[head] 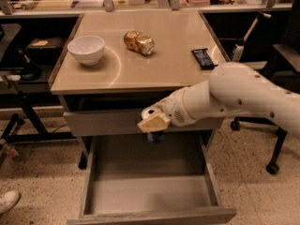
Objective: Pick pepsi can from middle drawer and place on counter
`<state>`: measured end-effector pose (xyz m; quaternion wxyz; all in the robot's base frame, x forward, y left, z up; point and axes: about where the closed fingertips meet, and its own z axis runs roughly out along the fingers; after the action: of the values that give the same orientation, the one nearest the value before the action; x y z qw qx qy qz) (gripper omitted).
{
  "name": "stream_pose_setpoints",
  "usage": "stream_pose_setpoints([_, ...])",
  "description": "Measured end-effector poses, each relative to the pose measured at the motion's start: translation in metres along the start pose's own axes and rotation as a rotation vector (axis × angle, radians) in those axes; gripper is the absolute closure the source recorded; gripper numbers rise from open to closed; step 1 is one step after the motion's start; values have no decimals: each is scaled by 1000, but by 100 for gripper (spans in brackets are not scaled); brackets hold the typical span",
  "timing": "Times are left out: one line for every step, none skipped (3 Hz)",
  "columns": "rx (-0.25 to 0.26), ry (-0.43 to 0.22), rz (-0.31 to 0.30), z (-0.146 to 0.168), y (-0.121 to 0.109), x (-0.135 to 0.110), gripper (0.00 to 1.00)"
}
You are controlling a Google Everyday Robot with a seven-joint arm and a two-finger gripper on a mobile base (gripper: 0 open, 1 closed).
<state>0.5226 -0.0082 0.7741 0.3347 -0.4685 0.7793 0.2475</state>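
gripper (153, 124) centre frame, clamped tight around top of pepsi can (155, 137) | can hangs over rear of open middle drawer (140, 196), lower centre | counter (164, 55) above; 1 white bowl (86, 49) upper left

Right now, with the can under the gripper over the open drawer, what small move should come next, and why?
Probably a short lift straight up. The gripper appears shut on the pepsi can, which hangs above the floor of the middle drawer but below the front edge of the counter, so it likely needs to clear that edge before moving inward.
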Motion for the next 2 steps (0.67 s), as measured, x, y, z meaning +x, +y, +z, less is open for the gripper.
stream_pose_setpoints([2, -2, -4, -3, 0, -3, 100])
stream_pose_setpoints([6, 4, -28, -5, 0, -12, 100])
